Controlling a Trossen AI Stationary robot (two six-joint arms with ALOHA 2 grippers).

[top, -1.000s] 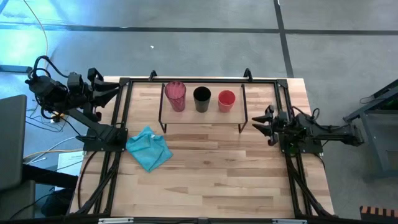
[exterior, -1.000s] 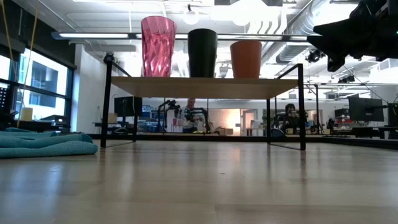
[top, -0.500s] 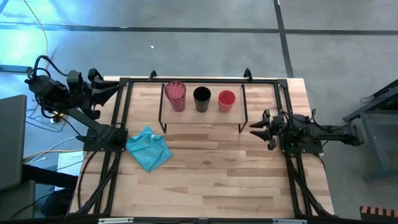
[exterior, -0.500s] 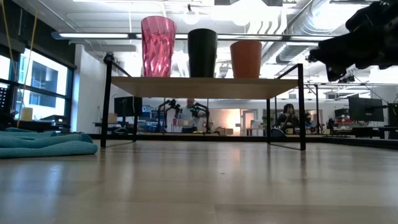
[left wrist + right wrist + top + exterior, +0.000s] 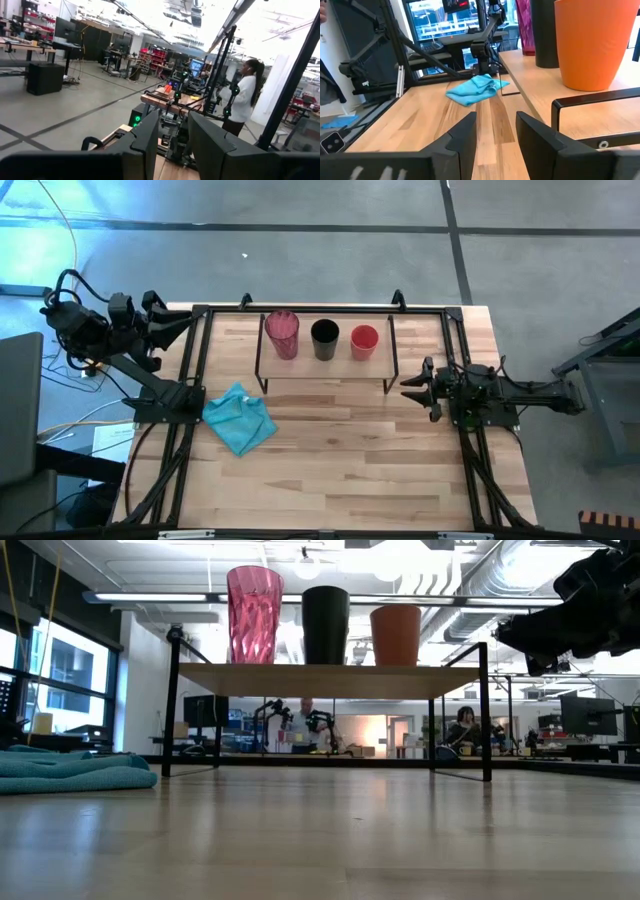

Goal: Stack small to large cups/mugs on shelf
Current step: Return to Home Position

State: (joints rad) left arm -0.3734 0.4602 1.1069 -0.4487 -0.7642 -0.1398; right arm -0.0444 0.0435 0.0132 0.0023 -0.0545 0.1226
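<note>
Three cups stand upright in a row on the shelf (image 5: 300, 366) near the table's far edge: the tall pink tumbler (image 5: 282, 334) on the left, the black cup (image 5: 324, 338) in the middle, the short red-orange cup (image 5: 364, 341) on the right. The low view shows the tumbler (image 5: 254, 615), black cup (image 5: 325, 625) and orange cup (image 5: 396, 635) resting by their bases on the shelf top (image 5: 330, 680). My right gripper (image 5: 410, 387) hangs open just off the shelf's right end, about level with its top; its wrist view shows the orange cup (image 5: 590, 45) close by. My left gripper (image 5: 185, 323) waits open at the table's far left corner.
A crumpled teal cloth (image 5: 240, 418) lies on the table left of the shelf's near side. Black frame rails run along the table's left and right edges. Bare wood stretches from the shelf to the near edge. People show in the room beyond the table.
My right gripper has moved slightly toward the table's near edge and has sunk a little. The cups and the cloth have stayed where they were.
</note>
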